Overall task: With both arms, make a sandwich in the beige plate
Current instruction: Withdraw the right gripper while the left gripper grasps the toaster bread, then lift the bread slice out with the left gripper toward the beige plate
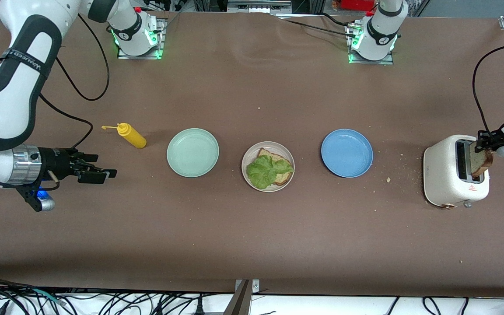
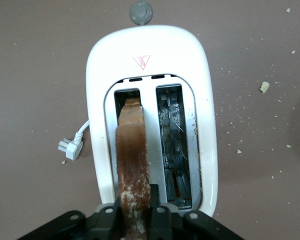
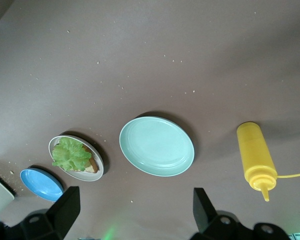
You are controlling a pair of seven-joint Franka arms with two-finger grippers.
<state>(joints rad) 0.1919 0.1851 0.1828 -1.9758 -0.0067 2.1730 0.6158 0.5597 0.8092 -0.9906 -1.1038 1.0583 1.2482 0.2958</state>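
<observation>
Clamping one bread slice point(image 2: 133, 165) standing in the toaster point(image 1: 446, 183) slot, my left end effector point(image 1: 484, 146) is closed on it. My right end effector point(image 1: 96, 171) waits spread wide over the counter point(image 1: 252, 236) (three plates there). One slice with lettuce point(image 1: 268, 170) lies in the beige plate point(image 1: 248, 158).

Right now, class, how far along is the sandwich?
Done: one bread slice topped with lettuce lies in the beige plate. In hand: the left gripper is shut on the second slice in the toaster. Left: laying it on the lettuce. The right gripper waits open.
</observation>
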